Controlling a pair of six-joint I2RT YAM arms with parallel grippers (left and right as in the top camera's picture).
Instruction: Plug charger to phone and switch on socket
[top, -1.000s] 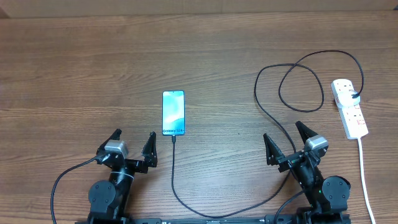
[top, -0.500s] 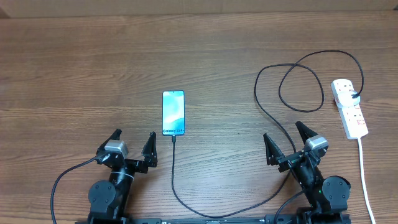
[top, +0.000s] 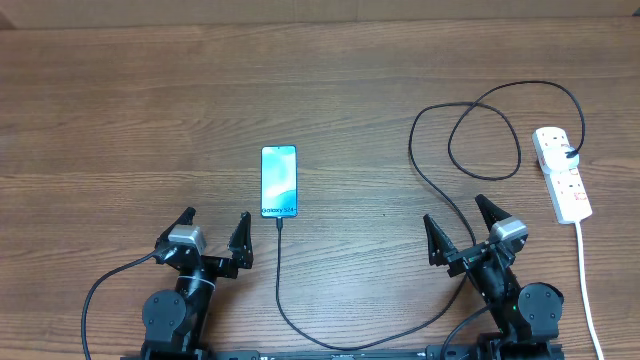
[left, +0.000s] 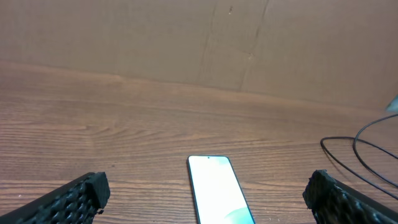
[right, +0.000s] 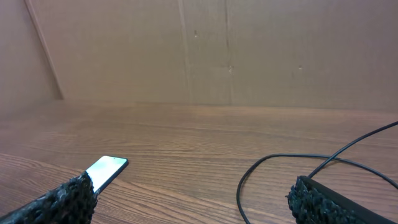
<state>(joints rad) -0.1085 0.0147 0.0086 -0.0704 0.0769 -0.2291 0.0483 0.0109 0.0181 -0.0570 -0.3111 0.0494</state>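
My left gripper (top: 217, 216) hangs released with its jaws spread wide and nothing between them, just on the near side of the phone (top: 279, 182) and a little to its left. In the left wrist view the phone's lit screen lies straight ahead between the two ribbed pads (left: 74, 198). My right gripper (top: 454, 209) is equally slack and empty, well off to the phone's right and slightly nearer me.

The phone lies flat on the table (top: 120, 120) with its screen glowing blue. The charger (top: 277, 270) brings its plug tip (top: 279, 224) right up to the phone's near short edge. From overhead the tip looks touching the port. Whether it is fully seated I cannot tell.

From there the cable runs toward me, sweeps right of the phone past my right gripper, loops, and ends at a white plug in the socket (top: 562, 175), far to the phone's right. The white cord (top: 585, 270) trails from the socket toward my side.

As I judge it, the plugging step looks done or very nearly so. The socket switch is what is left; its position is too small for me to read. My right arm is the closer one for that press.
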